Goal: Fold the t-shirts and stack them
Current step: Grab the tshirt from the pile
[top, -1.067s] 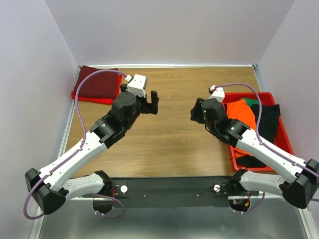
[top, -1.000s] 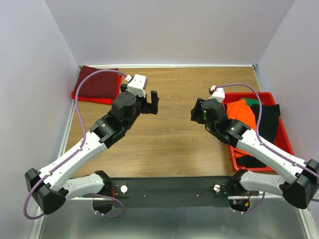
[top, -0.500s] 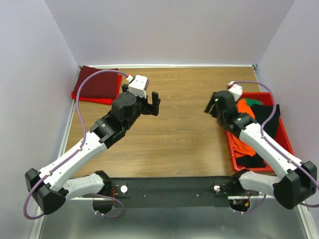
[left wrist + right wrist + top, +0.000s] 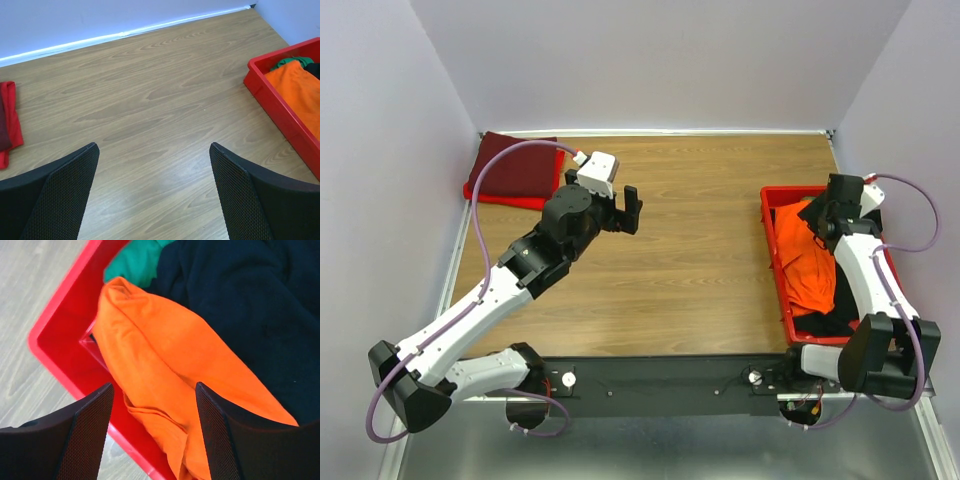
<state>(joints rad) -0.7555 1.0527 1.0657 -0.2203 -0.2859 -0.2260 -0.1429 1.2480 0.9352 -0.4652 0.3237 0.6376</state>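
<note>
Your right gripper (image 4: 828,212) is no longer out over the middle of the table (image 4: 690,260); within the last second it swings back and now hangs over the far end of the tray (image 4: 771,250), pointing down at the orange shirt (image 4: 810,265). Its jaws stand apart with nothing between them, and the wrist view shows the orange cloth bunched directly below, not yet touched. The black shirt (image 4: 250,300) lies beside it deeper in the tray, and a bit of the green shirt (image 4: 137,265) shows at the far corner.

Your left gripper (image 4: 628,208) does not shift at all: it hovers over the bare wood left of centre, jaws wide apart and empty.

At the far left corner the maroon shirt (image 4: 515,165) sits folded on top of the red shirt (image 4: 508,200), so two look done and stacked.

I read this as the start of the next pick: orange lies on top and is the likely one to lift. It is crumpled, so expect to grab a fold and drag it out to the open wood for spreading
</note>
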